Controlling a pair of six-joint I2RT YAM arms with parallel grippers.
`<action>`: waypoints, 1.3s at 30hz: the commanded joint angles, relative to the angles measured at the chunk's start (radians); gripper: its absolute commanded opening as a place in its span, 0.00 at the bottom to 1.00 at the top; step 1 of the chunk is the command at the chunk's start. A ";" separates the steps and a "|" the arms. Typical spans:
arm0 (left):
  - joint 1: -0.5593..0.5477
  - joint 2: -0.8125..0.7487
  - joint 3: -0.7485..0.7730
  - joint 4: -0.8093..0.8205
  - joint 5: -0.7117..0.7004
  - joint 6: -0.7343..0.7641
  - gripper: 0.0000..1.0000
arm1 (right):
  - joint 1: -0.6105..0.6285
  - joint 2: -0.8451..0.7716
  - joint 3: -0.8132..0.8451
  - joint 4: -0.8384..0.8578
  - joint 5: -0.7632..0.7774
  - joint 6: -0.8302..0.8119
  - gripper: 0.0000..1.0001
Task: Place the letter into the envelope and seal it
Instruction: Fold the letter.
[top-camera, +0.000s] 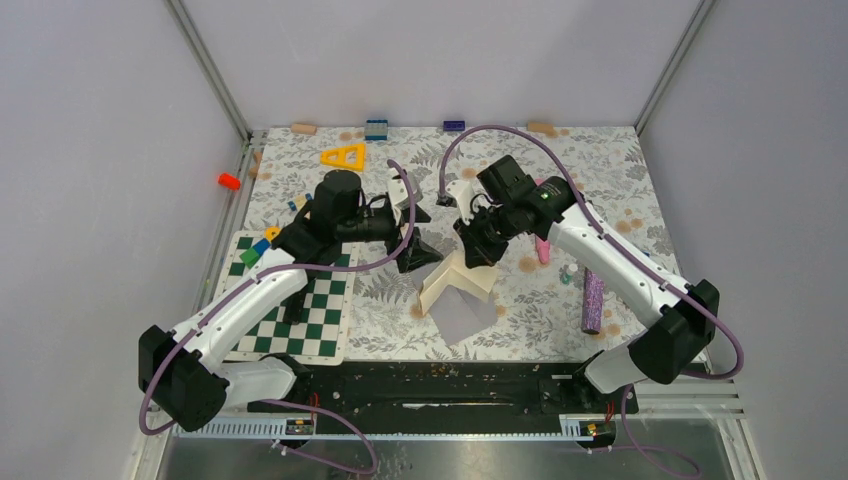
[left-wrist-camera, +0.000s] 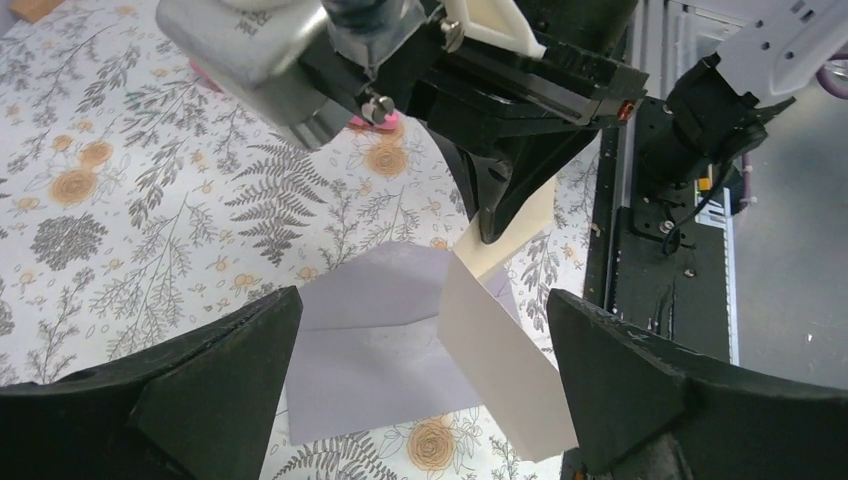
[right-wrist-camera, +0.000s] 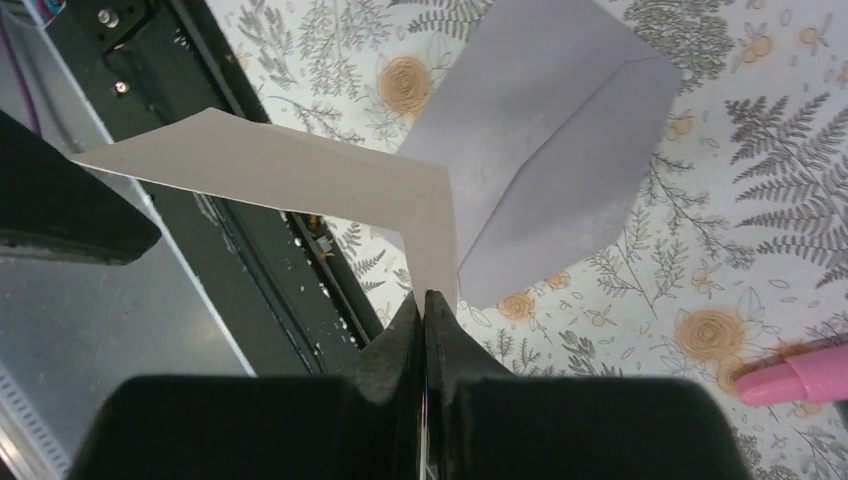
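Note:
My right gripper (top-camera: 480, 248) (right-wrist-camera: 428, 300) is shut on one edge of the letter (top-camera: 452, 285) (right-wrist-camera: 290, 170), a pale tan sheet. It hangs bent and tilted off the table. The grey envelope (top-camera: 468, 318) (left-wrist-camera: 375, 345) (right-wrist-camera: 560, 130) lies flat on the floral table just below it, with its pointed flap open. The letter's lower part (left-wrist-camera: 505, 355) hangs over the envelope's left side. My left gripper (top-camera: 415, 237) (left-wrist-camera: 425, 390) stands wide open just left of the letter, and its fingers (left-wrist-camera: 200, 390) hold nothing. The right gripper's tip (left-wrist-camera: 490, 232) pinches the sheet from above.
A green-and-white chessboard (top-camera: 300, 305) with small coloured blocks lies at the left. A pink marker (top-camera: 542, 247) (right-wrist-camera: 800, 380) and a purple glitter tube (top-camera: 592, 302) lie to the right. A yellow triangle (top-camera: 343, 156) is at the back. The black base rail (top-camera: 440, 385) runs along the near edge.

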 joint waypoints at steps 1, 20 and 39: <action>-0.013 -0.005 -0.004 0.025 0.103 0.029 0.97 | -0.002 -0.040 0.031 -0.052 -0.116 -0.037 0.00; -0.062 0.014 0.058 -0.123 0.026 0.167 0.65 | -0.002 -0.092 0.016 -0.126 -0.177 -0.137 0.00; -0.062 0.042 0.071 -0.172 0.279 0.194 0.53 | 0.000 -0.075 0.034 -0.216 -0.358 -0.241 0.00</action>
